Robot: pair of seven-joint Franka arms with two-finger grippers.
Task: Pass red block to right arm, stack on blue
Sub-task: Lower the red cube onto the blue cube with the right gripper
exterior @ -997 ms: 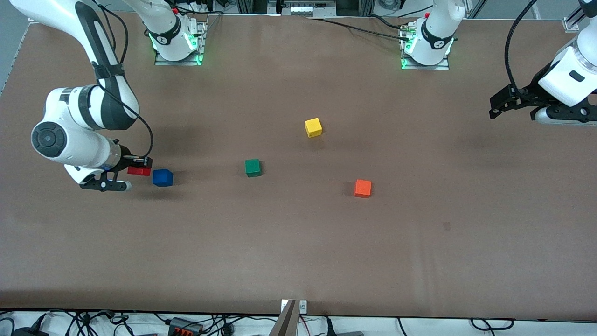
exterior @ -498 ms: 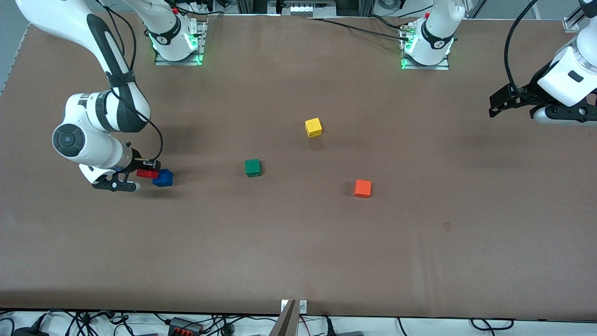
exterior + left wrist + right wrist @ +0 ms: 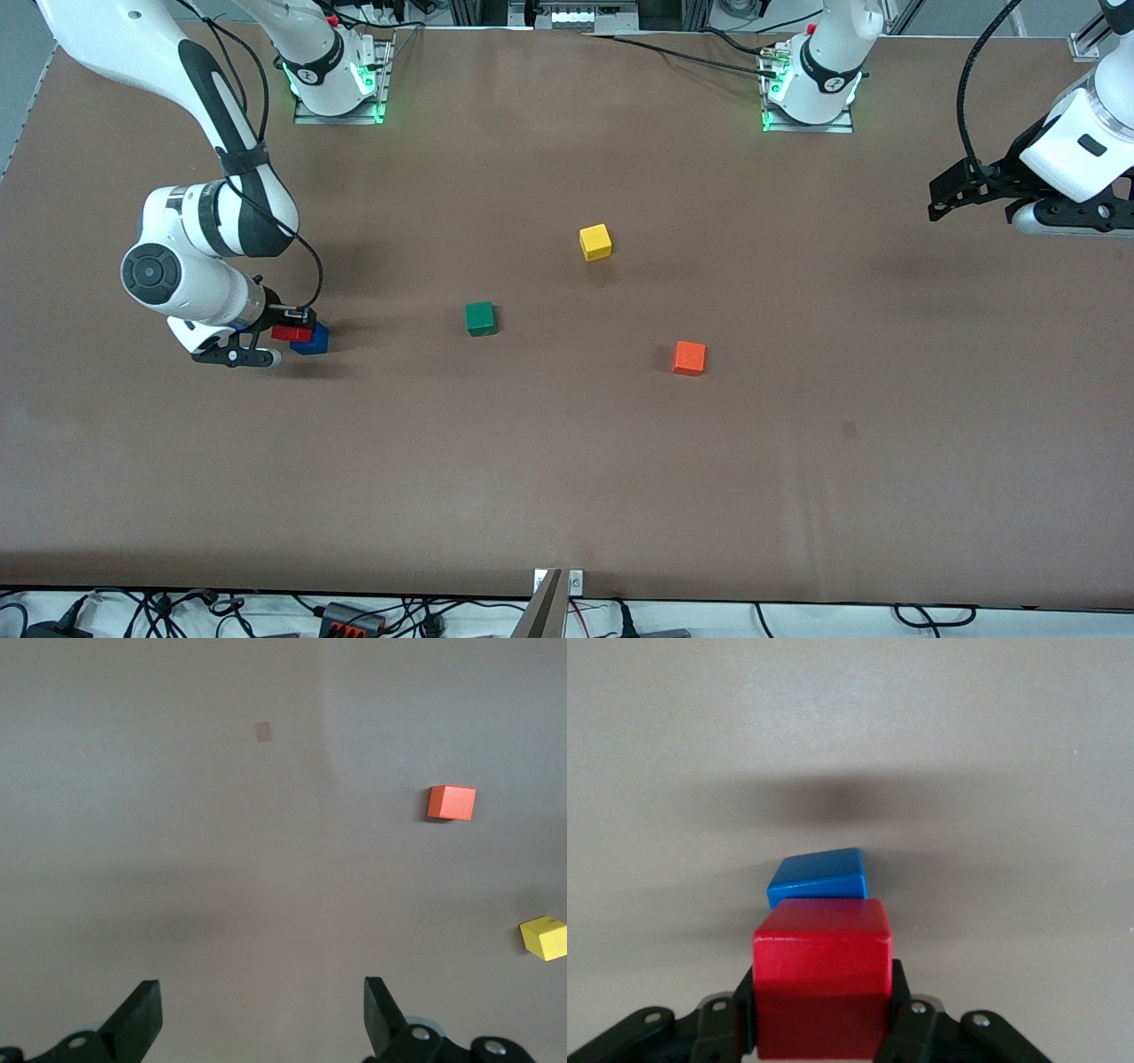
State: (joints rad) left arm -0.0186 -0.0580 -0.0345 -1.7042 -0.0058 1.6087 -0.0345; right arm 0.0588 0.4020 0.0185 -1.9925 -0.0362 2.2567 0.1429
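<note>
While the left gripper (image 3: 937, 202) waits with its jaws spread wide and nothing between them, over the table (image 3: 567, 461) at the left arm's end, the right gripper (image 3: 297, 330) is clenched on the red block (image 3: 291, 333) at the right arm's end. The block sits between the black fingers (image 3: 908, 1028), carried partly over the blue cube (image 3: 314, 340); in the right wrist view the red block (image 3: 822, 988) covers the near edge of the blue cube (image 3: 817, 875), and whether they touch cannot be told. A green cube (image 3: 480, 318), a yellow cube (image 3: 595, 242) and an orange cube (image 3: 688, 357) lie apart near mid-table
</note>
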